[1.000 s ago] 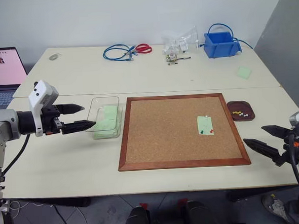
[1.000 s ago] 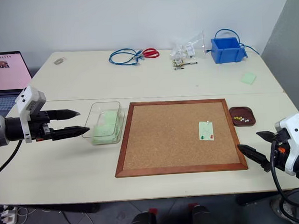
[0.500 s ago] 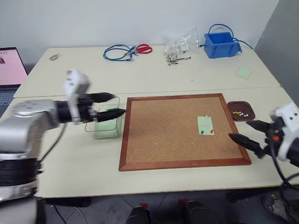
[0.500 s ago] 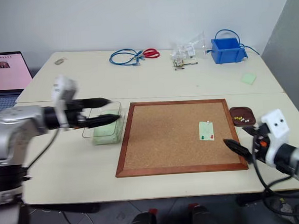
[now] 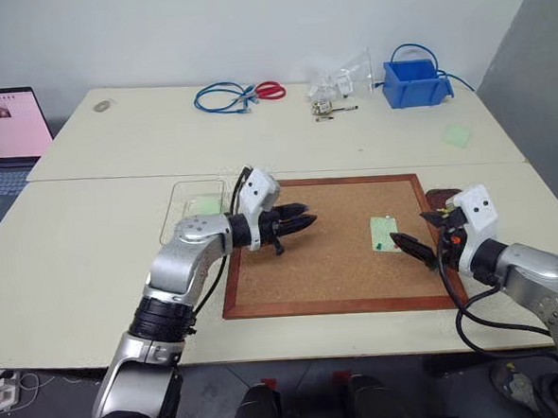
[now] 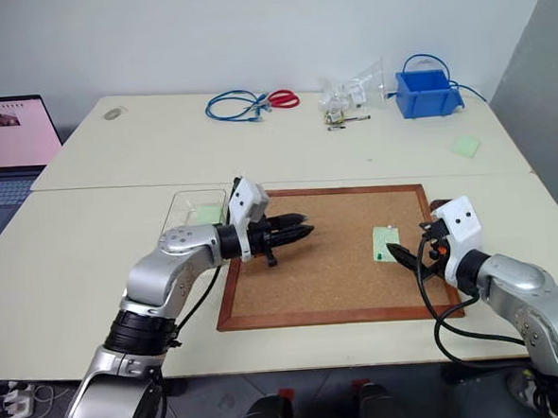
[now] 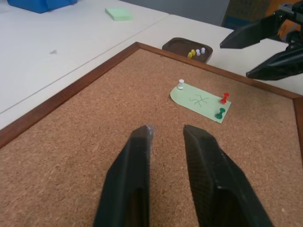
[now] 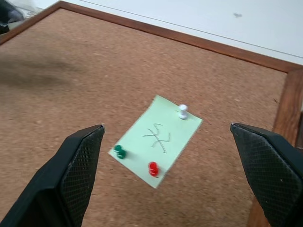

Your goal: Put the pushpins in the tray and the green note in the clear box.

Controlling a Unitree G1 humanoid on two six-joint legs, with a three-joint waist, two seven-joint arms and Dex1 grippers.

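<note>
Bare cork board (image 5: 318, 227) around pinned green note (image 5: 384, 233)

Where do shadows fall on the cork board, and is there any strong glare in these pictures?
Right wrist view: a soft dark shadow lies across the cork board towards one corner, well apart from the green note. Left eye view: the light is even, the table shows no glare, and the laptop screen glows bright.

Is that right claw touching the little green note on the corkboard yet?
Apart. In the right wrist view the right gripper has its fingers spread wide on either side of the green note, with bare corkboard between each fingertip and the paper.
</note>
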